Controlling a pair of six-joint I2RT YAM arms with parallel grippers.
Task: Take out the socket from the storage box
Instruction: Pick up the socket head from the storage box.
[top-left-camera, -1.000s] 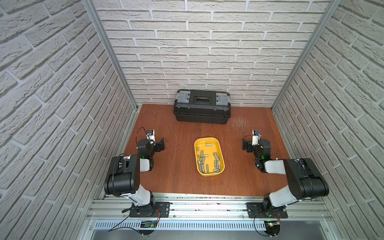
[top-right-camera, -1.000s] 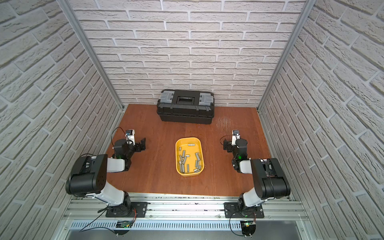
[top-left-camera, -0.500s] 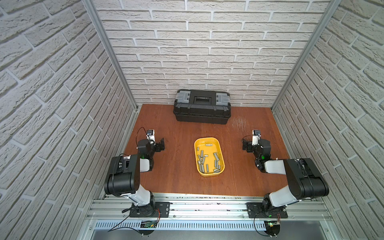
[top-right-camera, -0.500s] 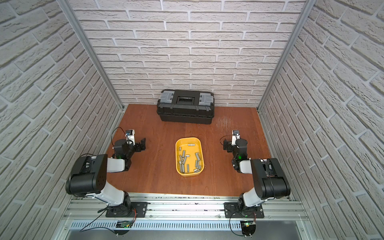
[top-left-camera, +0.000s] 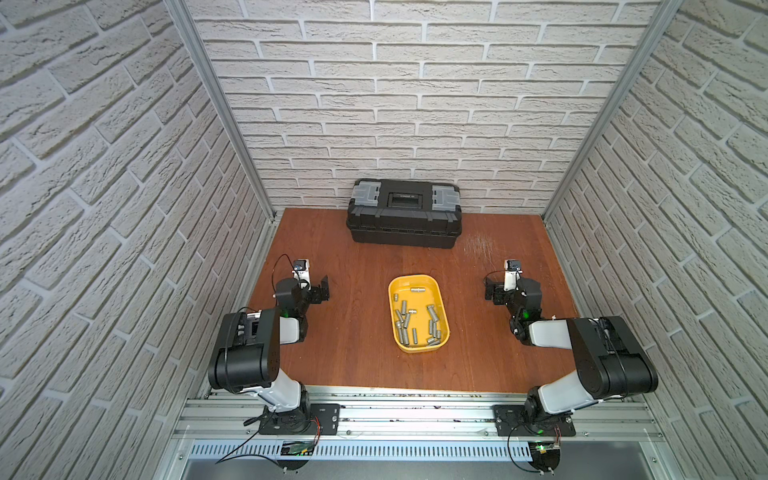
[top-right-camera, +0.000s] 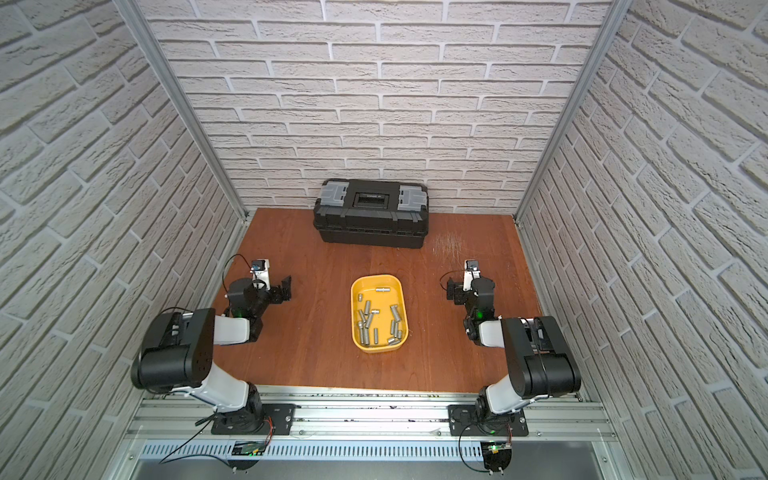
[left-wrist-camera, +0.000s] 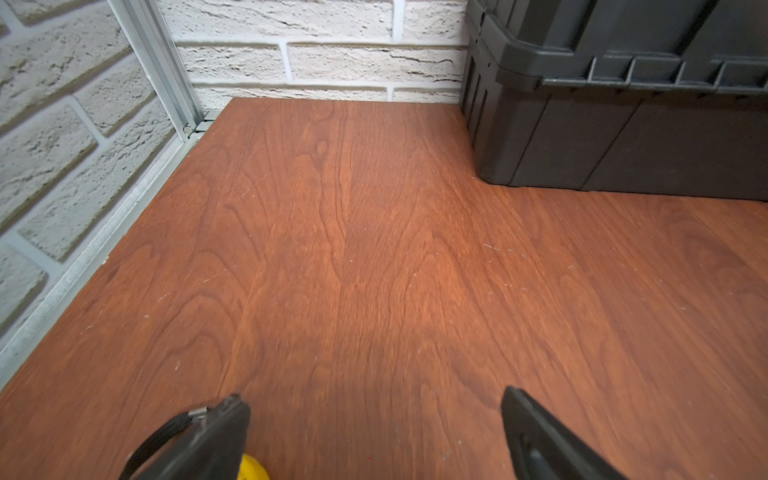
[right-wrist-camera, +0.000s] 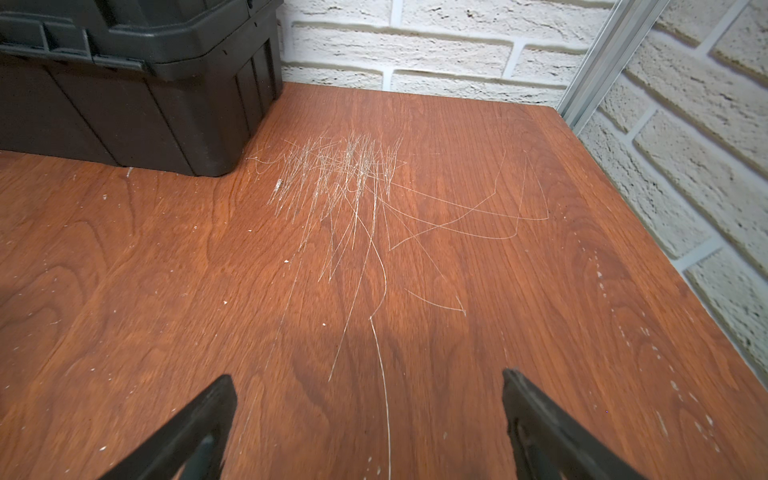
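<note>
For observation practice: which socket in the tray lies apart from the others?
The socket nearest the black toolbox, lying crosswise, alone at the far end of the yellow tray.

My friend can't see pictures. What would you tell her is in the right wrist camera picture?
The right hand is open and empty, its two black fingers spread wide over a brown wooden table marked with pale scratches. Farther off, a corner of the black toolbox stands by the white brick wall.
</note>
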